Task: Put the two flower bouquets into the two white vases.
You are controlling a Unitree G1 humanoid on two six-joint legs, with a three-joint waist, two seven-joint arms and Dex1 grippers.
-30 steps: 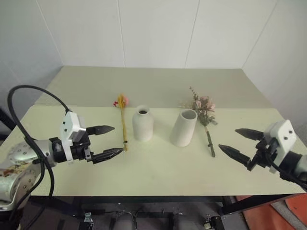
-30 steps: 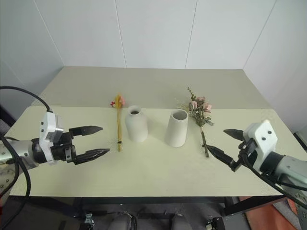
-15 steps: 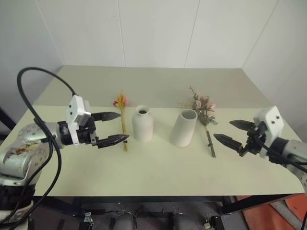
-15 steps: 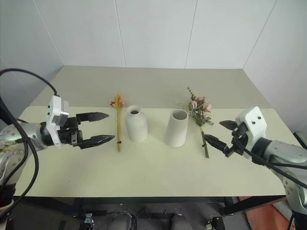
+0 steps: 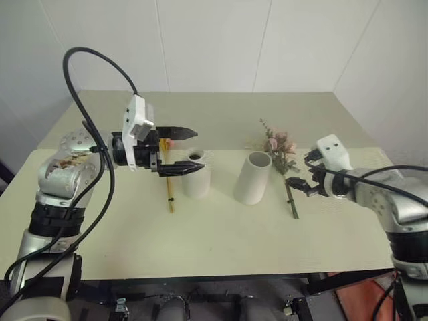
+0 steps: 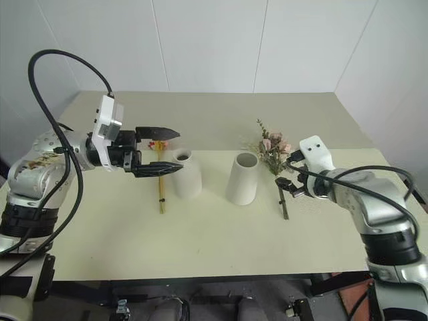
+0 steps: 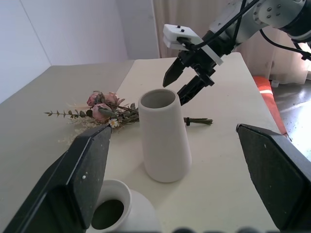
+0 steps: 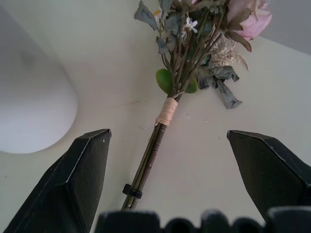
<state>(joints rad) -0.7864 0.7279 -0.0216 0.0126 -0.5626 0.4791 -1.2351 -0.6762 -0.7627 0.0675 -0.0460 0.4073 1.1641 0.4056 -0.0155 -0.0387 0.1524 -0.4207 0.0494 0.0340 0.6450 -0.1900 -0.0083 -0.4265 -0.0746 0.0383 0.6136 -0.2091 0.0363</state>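
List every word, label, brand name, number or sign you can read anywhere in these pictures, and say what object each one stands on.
None: no readable text shows in any view.
The bottle-shaped vase and the cylinder vase are plain matte white, with no print.
The slim yellow bunch and the rose bouquet carry no tag; the rose bouquet's stems have a bare tan wrap.
The table and the white wall panels are unmarked.

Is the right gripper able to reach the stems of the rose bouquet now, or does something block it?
Probably yes. The right gripper hangs open above the rose bouquet stems, nothing lying between; the cylinder vase stands aside.
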